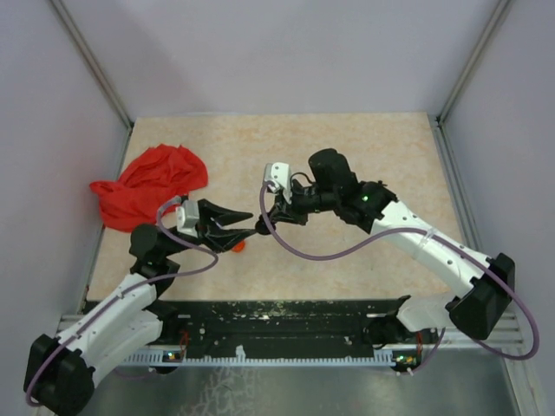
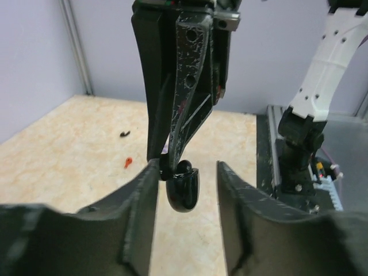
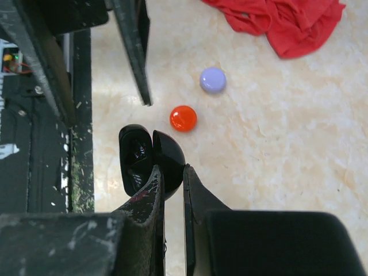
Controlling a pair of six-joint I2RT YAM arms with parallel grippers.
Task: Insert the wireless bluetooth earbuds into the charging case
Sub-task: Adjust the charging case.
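My right gripper (image 3: 171,172) is shut on the lid of the black charging case (image 3: 137,158) and holds it open above the table. My left gripper (image 2: 185,169) is open, its fingers on either side of the case (image 2: 184,192), with the left finger near or touching it. In the top view the two grippers meet at the table's middle, left (image 1: 247,224) and right (image 1: 270,218). A tiny red earbud (image 2: 128,163) and a tiny black earbud (image 2: 125,134) lie on the table beyond. They do not show in the top view.
An orange disc (image 3: 183,118) and a lavender disc (image 3: 213,80) lie on the table under the grippers. A red cloth (image 1: 147,184) lies at the far left. The black base rail (image 1: 286,316) runs along the near edge.
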